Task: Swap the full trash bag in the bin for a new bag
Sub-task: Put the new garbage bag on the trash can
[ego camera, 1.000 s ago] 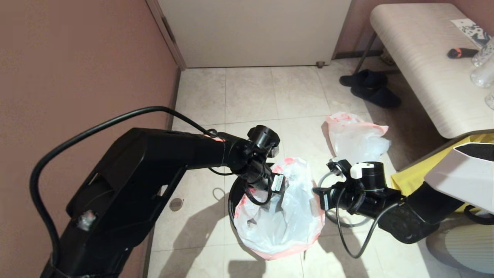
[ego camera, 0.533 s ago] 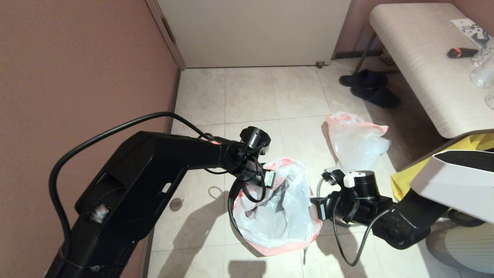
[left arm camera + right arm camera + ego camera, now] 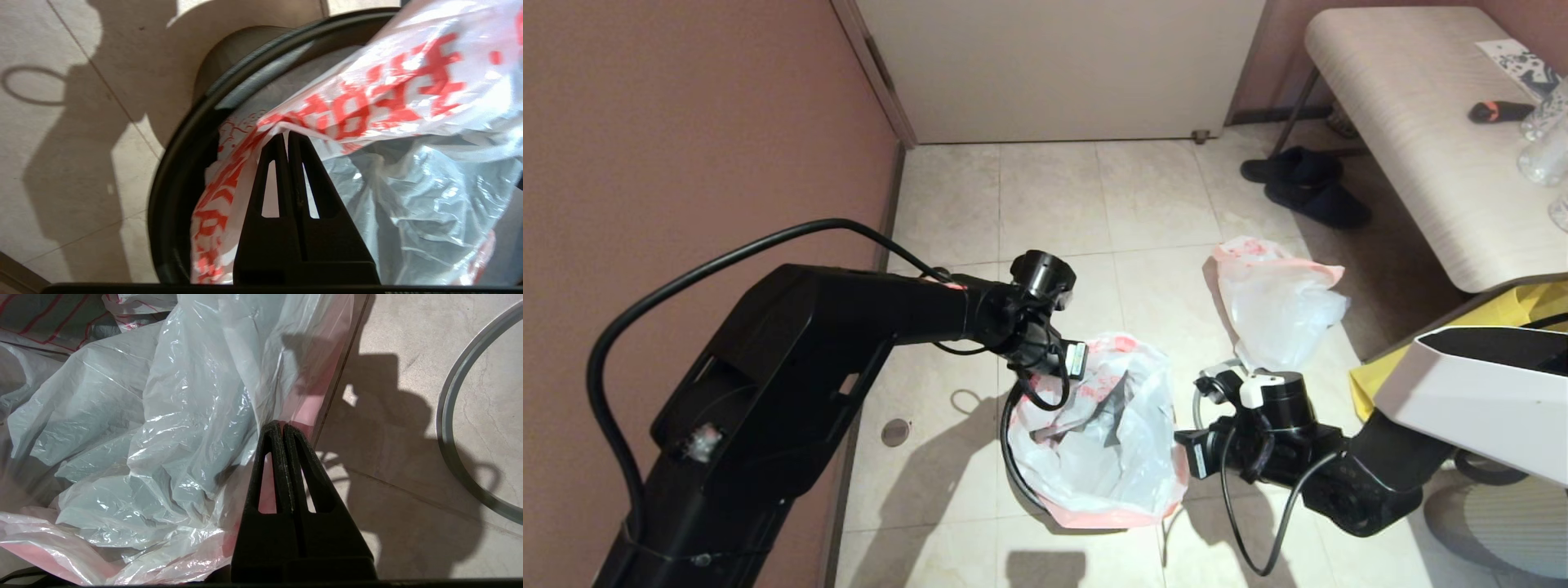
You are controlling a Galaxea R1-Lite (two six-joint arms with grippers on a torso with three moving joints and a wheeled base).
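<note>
The new bag (image 3: 1107, 445), thin white plastic with a pink-red band, hangs open over the black bin (image 3: 1006, 441). My left gripper (image 3: 286, 135) is shut on the bag's printed rim at the bin's far left edge (image 3: 171, 196). My right gripper (image 3: 282, 425) is shut on the pink rim on the bag's (image 3: 175, 416) right side. The grey hoop (image 3: 449, 428) lies on the tiles beside the right gripper. The full trash bag (image 3: 1274, 302), puffy white with a pink band, lies on the floor beyond my right arm.
A brown wall runs close along the left, with a floor drain (image 3: 895, 432) near its base. Dark slippers (image 3: 1307, 192) sit by a pale bench (image 3: 1421, 147) at the right. A yellow bag (image 3: 1388, 376) is behind my right arm.
Both grippers have come down with the bag, the left one also shifting left. The bag's mouth now sits lower and wider over the bin.
</note>
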